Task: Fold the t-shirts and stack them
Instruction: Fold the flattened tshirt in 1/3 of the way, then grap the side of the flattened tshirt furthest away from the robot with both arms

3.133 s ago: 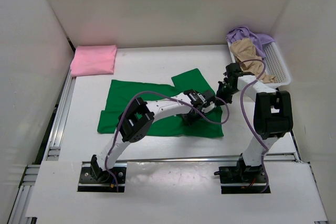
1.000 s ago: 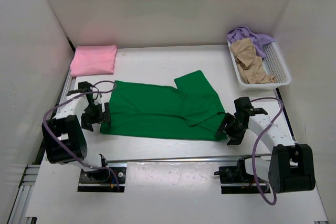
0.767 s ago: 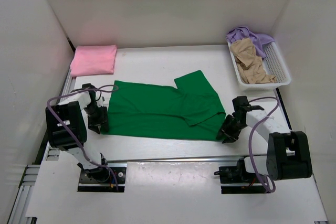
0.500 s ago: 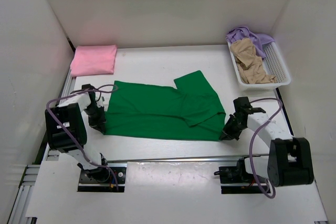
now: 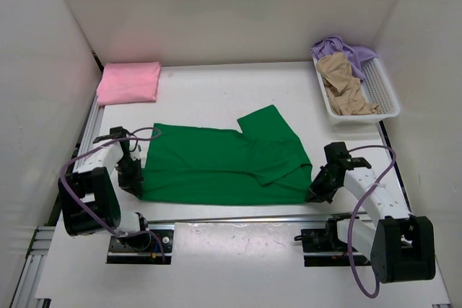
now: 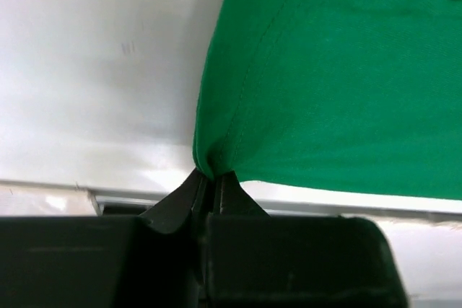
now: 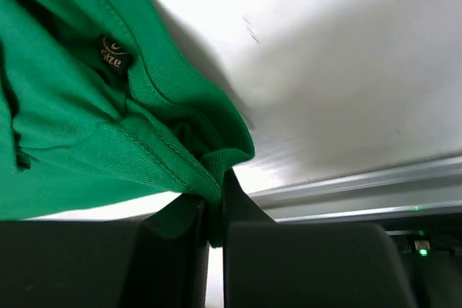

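The dark green t-shirt [image 5: 224, 164] lies spread across the middle of the table. My left gripper [image 5: 136, 184] is shut on its near left corner [image 6: 216, 156]. My right gripper [image 5: 315, 191] is shut on its near right corner [image 7: 216, 171], by the collar with a size label [image 7: 114, 56]. The pink t-shirt [image 5: 129, 81] lies folded at the far left. The tan t-shirt [image 5: 344, 88] and the lavender t-shirt [image 5: 342, 47] lie crumpled in the white mesh basket [image 5: 385, 90] at the far right.
White walls close in the table on three sides. A metal rail [image 5: 253, 218] runs along the near edge, just in front of the green shirt, and shows in the right wrist view [image 7: 361, 185]. Another rail [image 5: 81, 156] runs down the left side.
Both grippers have closed on the green shirt's near corners and pulled it toward the near edge. The shirt now lies flatter and closer to the rail.
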`<action>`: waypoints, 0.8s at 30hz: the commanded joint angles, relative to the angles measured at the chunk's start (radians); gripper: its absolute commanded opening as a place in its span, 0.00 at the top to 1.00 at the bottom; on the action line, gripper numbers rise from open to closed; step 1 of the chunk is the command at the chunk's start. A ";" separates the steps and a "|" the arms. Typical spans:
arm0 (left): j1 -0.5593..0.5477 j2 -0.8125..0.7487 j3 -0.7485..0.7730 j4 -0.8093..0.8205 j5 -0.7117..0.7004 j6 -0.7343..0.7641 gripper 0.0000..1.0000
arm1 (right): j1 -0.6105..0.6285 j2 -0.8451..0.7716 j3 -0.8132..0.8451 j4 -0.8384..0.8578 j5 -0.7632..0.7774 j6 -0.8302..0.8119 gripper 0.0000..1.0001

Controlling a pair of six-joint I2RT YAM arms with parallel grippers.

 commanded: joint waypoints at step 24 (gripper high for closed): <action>-0.039 0.459 0.717 0.075 -0.003 0.005 0.15 | 0.111 1.042 1.390 -0.081 0.082 -0.276 0.27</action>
